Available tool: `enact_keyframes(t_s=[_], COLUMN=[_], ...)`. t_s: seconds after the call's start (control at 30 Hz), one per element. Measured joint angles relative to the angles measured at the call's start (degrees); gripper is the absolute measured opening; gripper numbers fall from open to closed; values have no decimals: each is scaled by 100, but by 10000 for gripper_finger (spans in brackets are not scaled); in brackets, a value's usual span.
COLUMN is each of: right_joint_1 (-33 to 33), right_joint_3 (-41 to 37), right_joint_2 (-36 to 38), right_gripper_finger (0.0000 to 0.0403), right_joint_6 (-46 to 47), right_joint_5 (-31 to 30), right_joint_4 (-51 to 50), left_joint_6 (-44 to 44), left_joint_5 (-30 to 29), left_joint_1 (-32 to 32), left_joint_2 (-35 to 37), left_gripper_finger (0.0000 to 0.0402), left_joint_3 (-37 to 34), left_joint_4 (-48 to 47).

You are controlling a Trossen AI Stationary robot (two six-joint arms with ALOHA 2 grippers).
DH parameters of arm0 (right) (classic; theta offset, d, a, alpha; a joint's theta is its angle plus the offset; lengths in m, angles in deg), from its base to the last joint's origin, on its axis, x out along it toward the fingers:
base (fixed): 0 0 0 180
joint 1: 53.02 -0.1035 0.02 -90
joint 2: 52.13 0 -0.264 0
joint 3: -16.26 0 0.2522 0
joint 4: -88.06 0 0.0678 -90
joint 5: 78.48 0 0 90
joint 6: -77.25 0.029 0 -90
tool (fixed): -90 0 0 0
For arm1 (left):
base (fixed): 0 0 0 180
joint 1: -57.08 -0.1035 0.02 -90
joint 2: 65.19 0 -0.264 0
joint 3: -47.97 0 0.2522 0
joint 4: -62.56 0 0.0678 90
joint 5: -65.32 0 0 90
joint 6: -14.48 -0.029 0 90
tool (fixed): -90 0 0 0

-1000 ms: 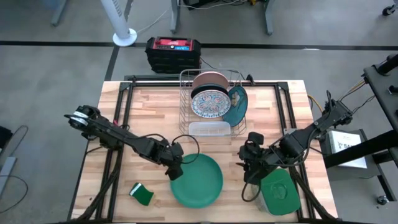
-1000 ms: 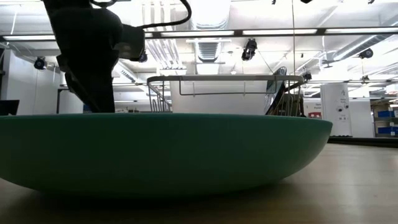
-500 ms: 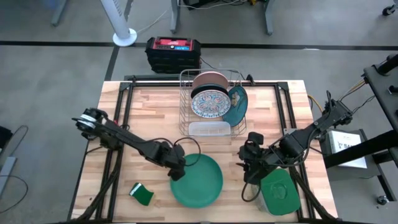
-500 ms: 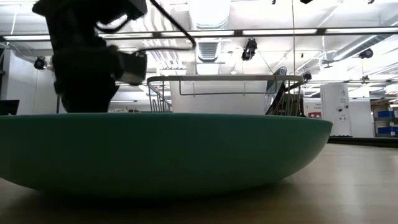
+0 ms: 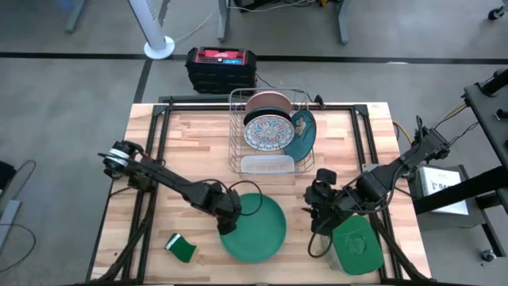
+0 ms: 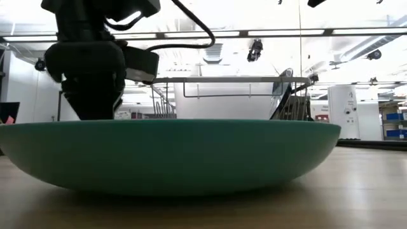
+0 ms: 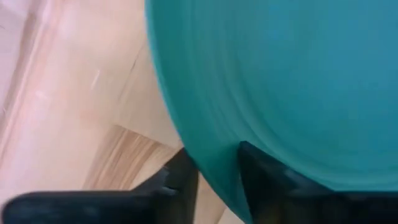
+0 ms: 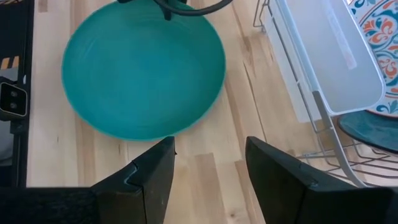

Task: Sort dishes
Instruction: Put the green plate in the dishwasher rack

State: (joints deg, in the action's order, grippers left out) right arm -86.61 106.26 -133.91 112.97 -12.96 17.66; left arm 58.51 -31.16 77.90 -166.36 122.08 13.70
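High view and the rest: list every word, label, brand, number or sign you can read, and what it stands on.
No text can be read in any view.
Red-topped black case on the floor behind the table: its label is too small to read.
White sheet beside the right arm: print too blurred to read.
Ornamented plate in the rack: a pattern only, no lettering.

left arm: reaches across from table's left edge, low | left gripper (image 5: 228, 220): one dark finger each side of bright teal-green round plate (image 5: 255, 228) rim, gripping | right arm: bent, front right | right gripper (image 5: 315, 208): jaws parted, empty
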Motion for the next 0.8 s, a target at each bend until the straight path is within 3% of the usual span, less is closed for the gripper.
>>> enact_keyframes(t_s=[0.17,0.37,0.63,0.8], right_joint_1=[0,0,29,73], right_joint_3=[-60,-91,-125,-154], right_joint_2=[0,0,-2,-2], right_gripper_finger=[186,186,186,186], right_joint_6=[-31,-44,30,-211], right_joint_5=[-7,-99,-411,-348], right_joint_4=[4,0,348,1178], left_joint_6=[-9,-160,-501,-405], left_joint_5=[17,-293,-1414,-2570], left_joint_1=[26,106,458,805], left_joint_2=[85,114,114,114], left_gripper_finger=[16,7,7,6], left_joint_3=[228,641,1655,2397], left_joint_4=[-287,-780,-1738,-2649])
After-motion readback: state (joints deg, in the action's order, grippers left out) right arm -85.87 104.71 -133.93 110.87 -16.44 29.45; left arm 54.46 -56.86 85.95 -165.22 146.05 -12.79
